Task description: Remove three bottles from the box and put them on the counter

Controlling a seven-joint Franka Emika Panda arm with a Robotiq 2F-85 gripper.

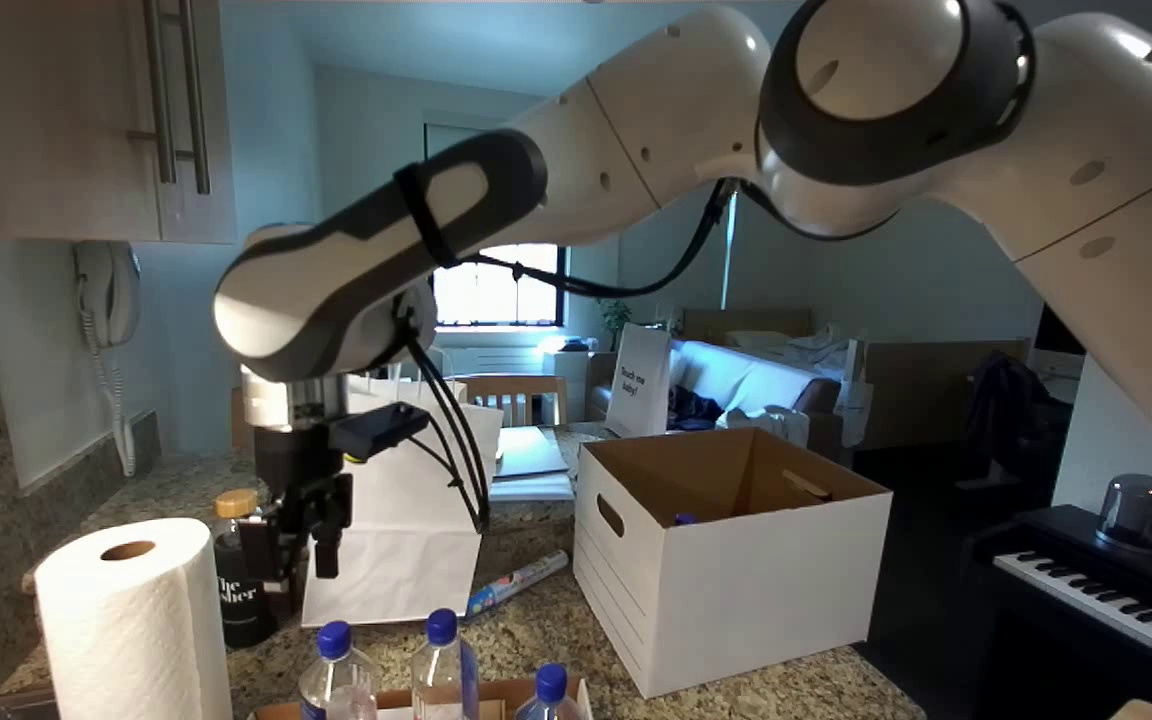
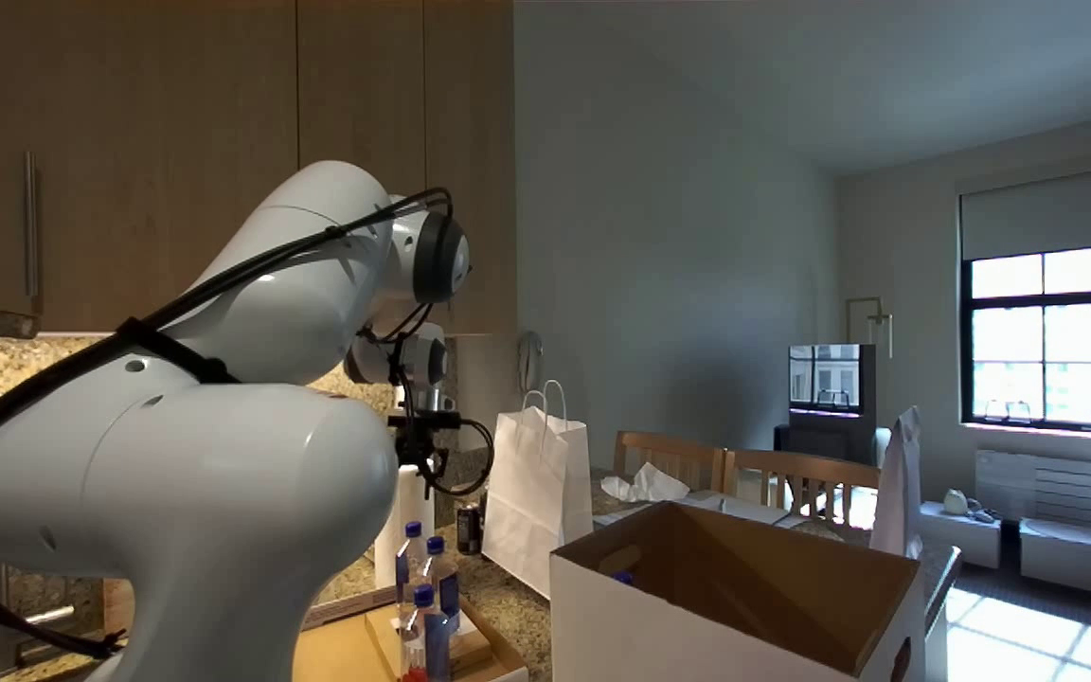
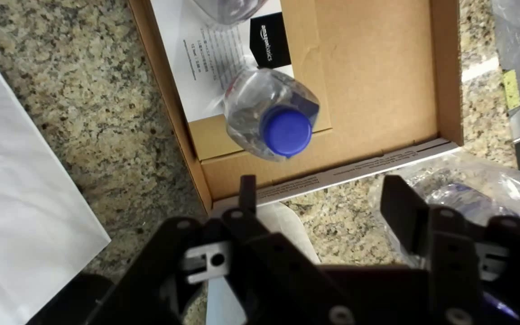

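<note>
Black claw (image 3: pixel 321 180) – jaws apart, nothing btwn. Nearest slim clear-plastic blue-capped bottle (image 3: pixel 271 115) upright in brown cardboard tray (image 3: pixel 377 81), ahead of claw in wrist view – long axis prob. parallel w/ claw's. Another blue cap (image 1: pixel 685 519) inside white cardboard box (image 1: pixel 766 590).

The white arm (image 1: pixel 636 130) has dark-grey trim (image 1: pixel 516 165), black cables (image 1: pixel 626 290) and a black claw (image 3: pixel 321 194).

Window glass (image 2: pixel 1085 327) was blown out in both exterior views, walls (image 2: pixel 678 237) left dim. Floor (image 2: pixel 1000 635) was sun-patched. Gripper (image 3: pixel 322 192) was rendered dark and blurred in wrist view.
</note>
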